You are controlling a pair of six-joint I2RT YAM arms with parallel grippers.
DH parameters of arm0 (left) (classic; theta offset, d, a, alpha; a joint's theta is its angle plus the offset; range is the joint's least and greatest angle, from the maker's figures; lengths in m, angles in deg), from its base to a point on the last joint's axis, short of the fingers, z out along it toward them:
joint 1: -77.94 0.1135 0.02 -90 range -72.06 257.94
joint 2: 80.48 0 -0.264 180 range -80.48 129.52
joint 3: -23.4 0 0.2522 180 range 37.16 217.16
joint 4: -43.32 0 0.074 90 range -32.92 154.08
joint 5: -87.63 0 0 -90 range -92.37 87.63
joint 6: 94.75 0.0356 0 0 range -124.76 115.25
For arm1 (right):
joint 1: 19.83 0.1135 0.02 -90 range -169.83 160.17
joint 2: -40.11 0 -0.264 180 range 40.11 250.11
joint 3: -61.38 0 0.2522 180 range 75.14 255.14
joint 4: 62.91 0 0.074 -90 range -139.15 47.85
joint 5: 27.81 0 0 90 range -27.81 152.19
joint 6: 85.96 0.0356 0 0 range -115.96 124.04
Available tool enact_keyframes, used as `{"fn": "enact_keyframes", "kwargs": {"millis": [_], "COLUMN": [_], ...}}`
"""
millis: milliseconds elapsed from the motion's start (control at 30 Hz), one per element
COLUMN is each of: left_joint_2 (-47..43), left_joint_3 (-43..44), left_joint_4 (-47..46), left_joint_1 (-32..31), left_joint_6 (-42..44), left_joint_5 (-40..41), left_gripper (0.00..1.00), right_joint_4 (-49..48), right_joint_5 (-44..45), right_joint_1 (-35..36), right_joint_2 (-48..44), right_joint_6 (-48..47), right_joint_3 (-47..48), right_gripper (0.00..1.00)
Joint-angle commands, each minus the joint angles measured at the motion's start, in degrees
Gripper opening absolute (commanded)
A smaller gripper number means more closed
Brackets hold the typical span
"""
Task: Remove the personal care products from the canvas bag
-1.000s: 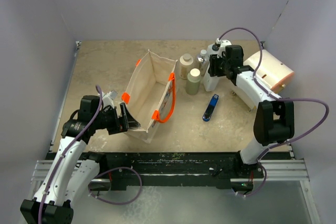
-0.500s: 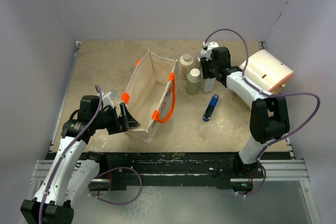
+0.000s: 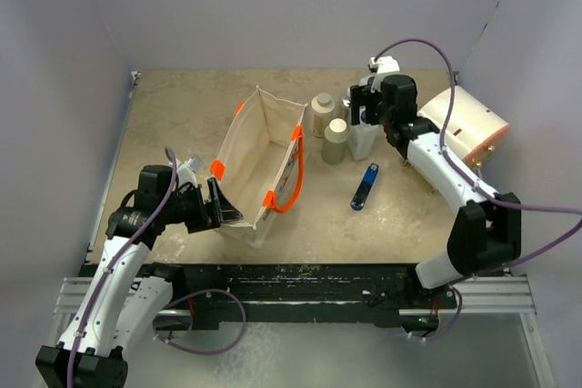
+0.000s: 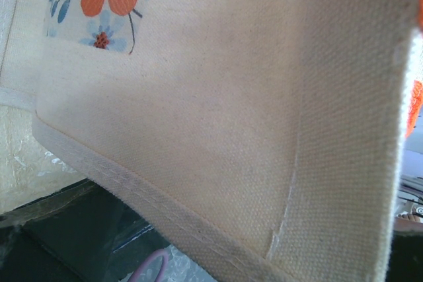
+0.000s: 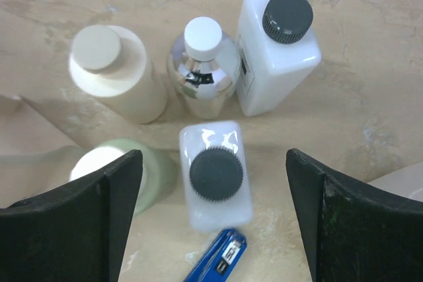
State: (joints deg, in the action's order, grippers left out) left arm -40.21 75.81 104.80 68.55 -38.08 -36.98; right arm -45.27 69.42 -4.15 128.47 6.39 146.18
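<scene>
The right gripper (image 5: 213,163) has been raised, open, off the placed white bottle (image 5: 216,211); the apparently emptied canvas bag (image 3: 259,156), clamped by the left gripper (image 3: 215,211), awaits release.

On my left wrist feed the canvas bag (image 4: 198,130) is coarse woven cloth, matt, with a raised stitched seam and flat printed flowers; on the right wrist feed I see the near white bottle (image 5: 218,214) as glossy plastic catching glare, its dark cap (image 5: 216,175) ridged and dull; the silver bottle (image 5: 202,74) has a mirror-bright metallic sheen; the beige bottle (image 5: 122,77) looks smooth and matt; the blue stick (image 5: 217,262) is shiny plastic; the table (image 5: 370,117) is mottled, stone-like, dull.
</scene>
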Motion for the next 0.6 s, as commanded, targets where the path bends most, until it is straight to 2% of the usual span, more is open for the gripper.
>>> {"fn": "enact_keyframes", "kwargs": {"millis": [0,100,233,300,433,567], "left_joint_2": [0.1,0.4,0.9,2.0,5.9,8.9], "left_joint_3": [0.4,0.8,3.0,6.8,16.6,24.8], "left_joint_4": [-1.0,-1.2,-1.0,0.5,4.2,6.5], "left_joint_1": [0.5,0.5,0.4,0.1,0.0,0.0], "left_joint_6": [1.3,1.0,1.5,3.4,7.9,11.0], "left_joint_5": [-1.2,-1.5,-1.2,1.2,6.9,11.8], "left_gripper": [0.92,0.94,0.96,1.00,0.99,0.99], "right_joint_4": [-2.6,-4.5,-3.8,-2.2,-1.9,-1.3], "right_joint_5": [-4.6,-7.0,-5.6,-5.6,-6.9,-9.4], "right_joint_1": [-0.2,-0.2,-0.3,-0.2,-0.2,1.0], "right_joint_2": [-7.9,-13.1,-19.7,-22.9,-27.3,-30.6], "right_joint_6": [6.1,10.4,11.8,11.8,11.3,15.6], "right_joint_3": [-6.2,-11.9,-16.9,-17.3,-18.2,-18.8], "right_gripper": [0.91,0.92,0.94,0.95,0.97,1.00]}}
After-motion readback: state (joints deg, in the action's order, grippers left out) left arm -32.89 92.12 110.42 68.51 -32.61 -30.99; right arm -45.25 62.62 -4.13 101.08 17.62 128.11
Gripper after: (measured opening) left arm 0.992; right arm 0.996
